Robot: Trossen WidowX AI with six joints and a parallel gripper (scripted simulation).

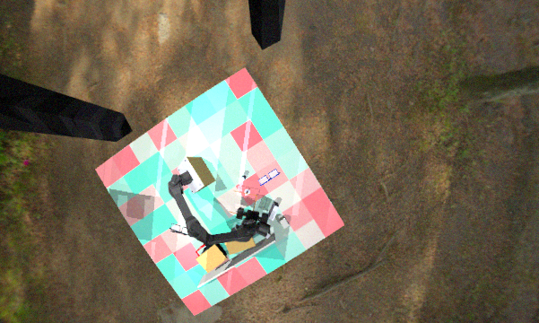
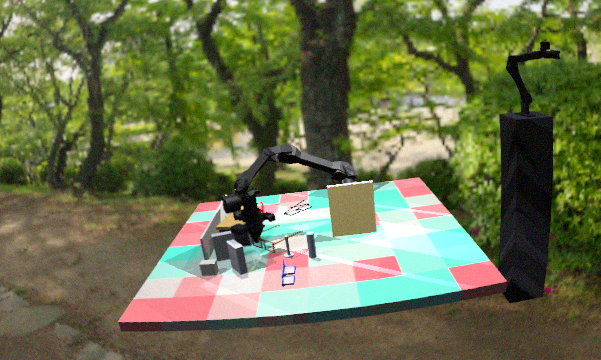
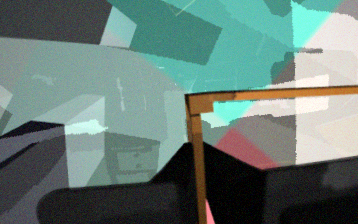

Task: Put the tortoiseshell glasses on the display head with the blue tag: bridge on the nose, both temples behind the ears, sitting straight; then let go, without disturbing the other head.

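Observation:
The tortoiseshell glasses (image 2: 296, 234) (image 3: 290, 93) show as a thin orange-brown frame. In the wrist view a corner of the frame is near the centre, with one bar running right and another down between my fingers. My gripper (image 3: 193, 149) is shut on this lower bar. In the exterior view the glasses extend from below the gripper towards the small round-based stand; whether they touch it I cannot tell. Neither display head can be made out with certainty, and no blue tag can be seen. The fingertips are hidden by the arm in the top view.
Grey upright blocks (image 2: 237, 258) and a small grey box (image 2: 209, 267) stand beside the gripper. A small stand (image 2: 288, 248) and a grey post (image 2: 311, 245) are to its right. Blue glasses (image 1: 269, 177) (image 2: 288, 275), dark glasses (image 2: 298, 208), yellow-topped blocks (image 1: 212, 258) and a tan panel (image 2: 352, 208) are also there.

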